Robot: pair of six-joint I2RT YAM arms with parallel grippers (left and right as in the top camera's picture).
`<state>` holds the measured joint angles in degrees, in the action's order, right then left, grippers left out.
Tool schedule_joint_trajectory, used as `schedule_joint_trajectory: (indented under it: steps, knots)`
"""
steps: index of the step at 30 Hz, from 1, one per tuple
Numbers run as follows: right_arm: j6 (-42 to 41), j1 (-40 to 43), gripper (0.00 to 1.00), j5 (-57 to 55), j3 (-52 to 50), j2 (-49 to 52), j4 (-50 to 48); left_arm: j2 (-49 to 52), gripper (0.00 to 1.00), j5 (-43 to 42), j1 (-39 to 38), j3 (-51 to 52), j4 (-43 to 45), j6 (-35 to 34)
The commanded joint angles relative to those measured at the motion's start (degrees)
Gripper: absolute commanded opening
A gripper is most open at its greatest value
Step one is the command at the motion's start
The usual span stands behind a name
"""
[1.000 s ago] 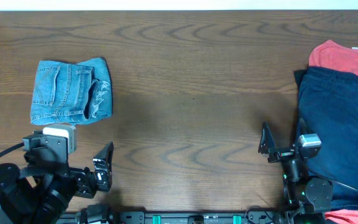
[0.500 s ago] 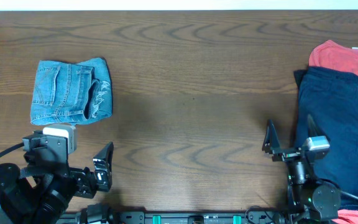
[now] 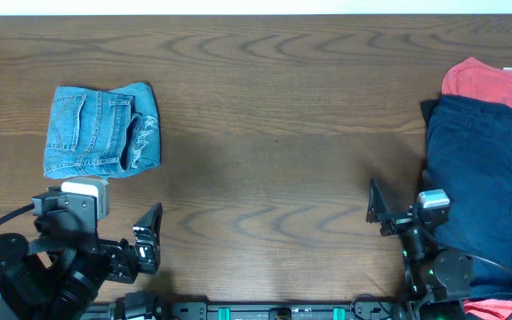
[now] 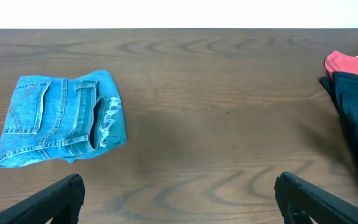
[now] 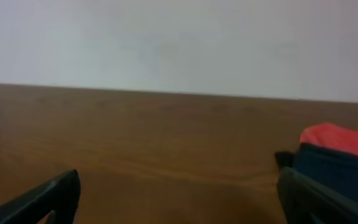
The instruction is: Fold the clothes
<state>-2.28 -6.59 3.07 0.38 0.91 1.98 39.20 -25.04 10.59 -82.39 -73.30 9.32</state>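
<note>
— So, holding anything?
— Nothing. Your left gripper (image 4: 179,199) is spread wide and empty, and your right gripper (image 5: 179,198) likewise.
— And the jeans?
— Your jeans (image 3: 100,131) lie folded on the table's (image 3: 274,133) left side, beyond the left gripper and well apart from it.

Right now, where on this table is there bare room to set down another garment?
The widest bare stretch of the brown wooden table runs through the middle, between the folded light blue denim jeans at left and the dark navy garment at right. The right edge is crowded: that garment lies over a red shirt.
</note>
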Motion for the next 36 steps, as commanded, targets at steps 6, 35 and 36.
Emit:
schedule_joint_trajectory:
  steps: [6, 35, 36]
  knots:
    - [0.7, 0.5, 0.99, 0.6, -0.1, -0.6, 1.9, 0.0, 0.98, 0.3, -0.2, -0.6, 0.0, 0.9]
    - [0.7, 0.5, 0.99, 0.6, -0.1, -0.6, 1.9, -0.5, 0.98, 2.4, -2.4, -0.3, 0.3, 2.0]
    - [0.7, 0.5, 0.99, 0.6, -0.1, -0.6, 2.0, -0.6, 0.98, 2.4, -3.4, 0.2, 1.6, 2.0]
